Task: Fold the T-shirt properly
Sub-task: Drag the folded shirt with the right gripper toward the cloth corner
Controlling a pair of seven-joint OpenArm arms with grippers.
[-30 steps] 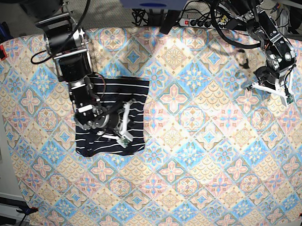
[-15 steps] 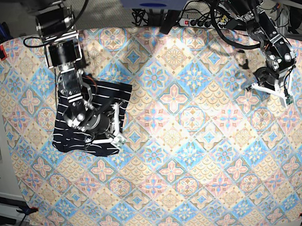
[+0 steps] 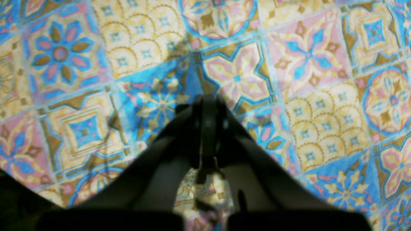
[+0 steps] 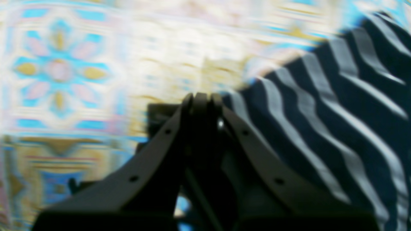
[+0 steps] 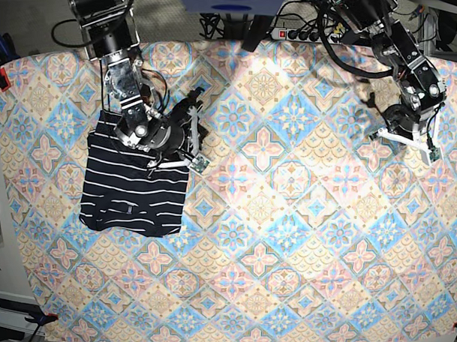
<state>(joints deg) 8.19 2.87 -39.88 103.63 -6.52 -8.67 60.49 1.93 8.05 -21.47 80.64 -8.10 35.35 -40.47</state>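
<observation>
Base view shows the T-shirt (image 5: 134, 190) as a compact striped rectangle near the tablecloth's (image 5: 286, 240) left edge; over the last second it was dragged leftward there, and the right gripper (image 5: 186, 143) has since moved at table height toward its upper right corner. In the right wrist view its jaws are pressed together with no cloth visibly between them, the shirt's edge just beside them. Far across the cloth, the left gripper (image 5: 404, 138) hangs unchanged, jaws closed on nothing. Judging by the tidy shape, folding looks essentially finished.
</observation>
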